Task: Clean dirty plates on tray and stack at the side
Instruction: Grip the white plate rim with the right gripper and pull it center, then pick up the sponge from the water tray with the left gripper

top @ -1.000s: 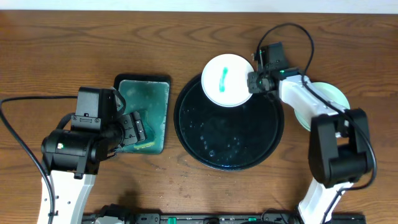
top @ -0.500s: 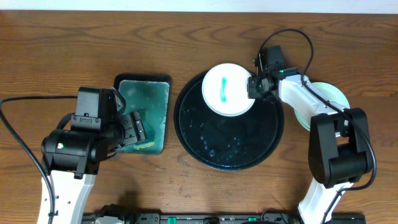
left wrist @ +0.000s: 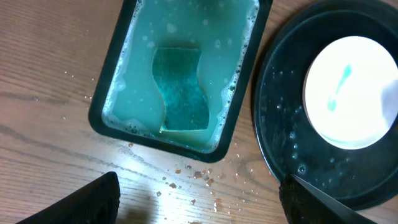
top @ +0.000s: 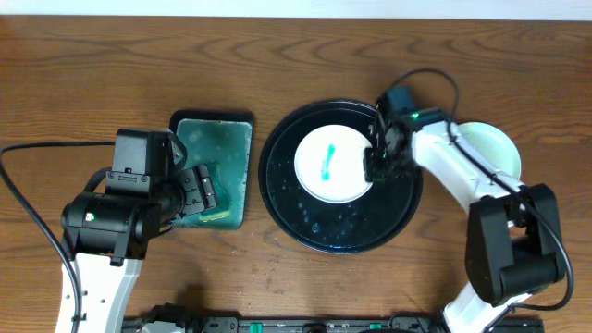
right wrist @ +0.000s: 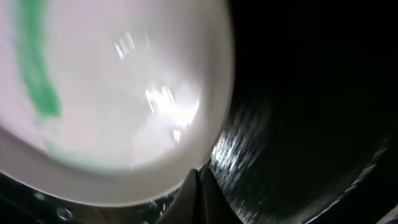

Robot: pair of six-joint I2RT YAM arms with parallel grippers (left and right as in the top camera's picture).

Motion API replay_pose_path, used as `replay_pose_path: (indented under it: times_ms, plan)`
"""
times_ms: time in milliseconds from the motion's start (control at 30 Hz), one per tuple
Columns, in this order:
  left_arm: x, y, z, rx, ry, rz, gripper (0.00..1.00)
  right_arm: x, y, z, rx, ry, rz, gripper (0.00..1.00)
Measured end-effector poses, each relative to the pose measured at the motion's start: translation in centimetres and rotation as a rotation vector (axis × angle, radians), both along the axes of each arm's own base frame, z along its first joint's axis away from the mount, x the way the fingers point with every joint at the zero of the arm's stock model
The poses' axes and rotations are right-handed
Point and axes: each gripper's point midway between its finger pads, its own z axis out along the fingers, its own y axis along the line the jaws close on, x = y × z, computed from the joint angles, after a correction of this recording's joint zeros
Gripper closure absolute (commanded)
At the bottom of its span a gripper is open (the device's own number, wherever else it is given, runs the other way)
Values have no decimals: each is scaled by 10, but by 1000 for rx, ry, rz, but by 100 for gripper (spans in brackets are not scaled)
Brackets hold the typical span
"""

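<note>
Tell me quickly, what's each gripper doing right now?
Left gripper: open, holding nothing.
Right gripper: closed on the rim of the green-smeared plate.

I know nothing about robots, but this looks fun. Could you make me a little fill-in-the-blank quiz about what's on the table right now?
1. The white plate with the green smear lies on the round ____ tray.
2. In the rectangular tray of teal liquid lies a ____.
3. The gripper whose jaws meet the plate's rim is the robot's ____ one.
4. The table is made of ____.

Missing words: black; sponge; right; wood.
</note>
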Motion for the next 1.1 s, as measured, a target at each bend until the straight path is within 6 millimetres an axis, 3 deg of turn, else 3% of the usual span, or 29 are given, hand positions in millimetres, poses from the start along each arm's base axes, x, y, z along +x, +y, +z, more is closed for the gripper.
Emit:
replay_pose_path:
  times_ms: [100,267,400,533,600,667,767,900,967,1100]
  plan:
    - [0,0,0,0,0,0,17,-15,-6,-9,-31,46,-25,84]
    - [2,1,-4,9,17,3,17,-15,-12,-7,-58,31,1,81]
    - [11,5,-26,40,67,28,17,-7,-11,19,-40,-60,42,77]
    - [18,7,-65,65,196,56,19,2,-8,59,-3,-204,54,73]
    - [23,7,-84,73,254,68,26,7,-7,75,12,-266,57,74]
    - [31,6,-103,80,299,78,39,10,-6,83,19,-297,58,73]
    - [40,5,-129,89,365,90,56,11,-6,83,19,-301,61,73]
    - [43,5,-166,105,468,104,59,10,-6,82,18,-297,62,74]
    - [44,5,-182,109,503,114,67,10,-7,82,17,-296,63,74]
    - [46,5,-200,99,539,133,89,10,-7,82,17,-295,64,74]
